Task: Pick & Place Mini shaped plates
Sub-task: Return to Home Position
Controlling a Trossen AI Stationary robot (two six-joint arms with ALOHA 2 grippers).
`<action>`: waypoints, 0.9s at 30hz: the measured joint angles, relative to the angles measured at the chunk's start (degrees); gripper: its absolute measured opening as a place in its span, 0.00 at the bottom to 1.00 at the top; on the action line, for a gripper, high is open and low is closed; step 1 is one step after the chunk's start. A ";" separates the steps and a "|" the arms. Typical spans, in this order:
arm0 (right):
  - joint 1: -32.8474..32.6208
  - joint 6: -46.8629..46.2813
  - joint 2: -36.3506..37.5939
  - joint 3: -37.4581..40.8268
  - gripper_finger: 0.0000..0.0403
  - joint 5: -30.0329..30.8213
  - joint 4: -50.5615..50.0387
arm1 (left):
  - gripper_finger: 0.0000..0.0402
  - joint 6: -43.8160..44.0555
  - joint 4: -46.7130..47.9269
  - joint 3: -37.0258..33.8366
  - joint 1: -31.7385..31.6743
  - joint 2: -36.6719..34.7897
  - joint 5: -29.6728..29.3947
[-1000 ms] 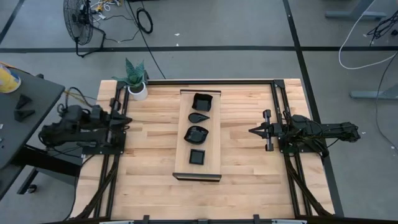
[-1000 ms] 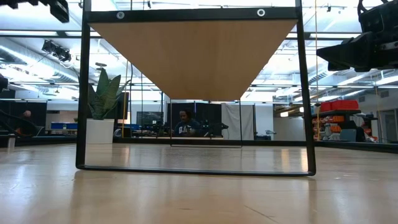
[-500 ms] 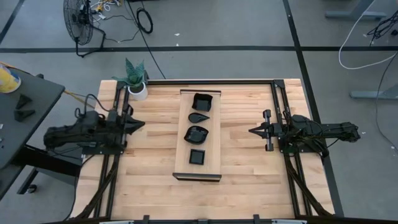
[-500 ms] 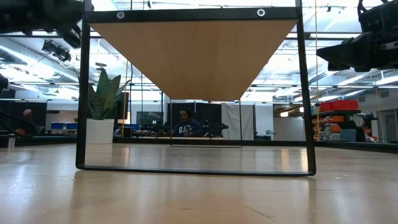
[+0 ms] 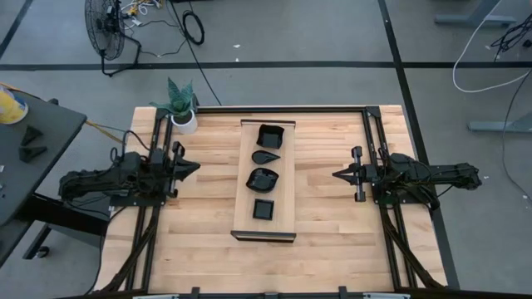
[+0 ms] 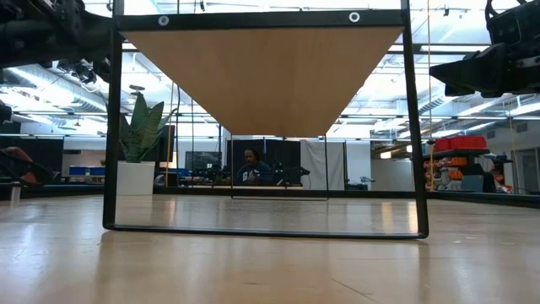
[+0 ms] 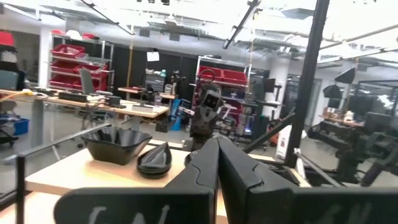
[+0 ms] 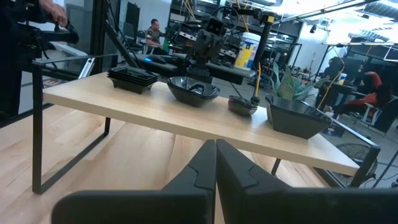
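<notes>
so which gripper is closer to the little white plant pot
Left. The left gripper is a short way from the plant pot, on the same side of the table; the right gripper is beyond the wooden shelf, on the opposite side.

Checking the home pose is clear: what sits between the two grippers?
In the high view, the wooden shelf carrying the mini shaped plates stands between the left gripper and the right gripper, both shut; bare tabletop separates it from each.
</notes>
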State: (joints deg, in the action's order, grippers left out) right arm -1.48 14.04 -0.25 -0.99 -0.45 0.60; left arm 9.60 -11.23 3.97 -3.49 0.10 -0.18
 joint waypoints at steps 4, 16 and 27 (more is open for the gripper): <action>0.00 0.00 0.00 0.00 0.03 0.00 0.00 | 0.04 -1.23 0.04 0.00 -0.23 0.00 -1.40; 0.00 0.00 0.00 0.00 0.03 0.00 -0.02 | 0.04 2.06 -6.43 -3.24 -1.73 0.00 -1.53; 0.00 0.00 0.00 0.00 0.03 0.00 0.00 | 0.04 2.11 -5.96 -3.48 -1.70 0.00 -1.69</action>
State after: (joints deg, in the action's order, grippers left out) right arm -1.48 14.04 -0.25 -0.99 -0.45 0.60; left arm 11.71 -17.19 0.49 -5.19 0.10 -1.87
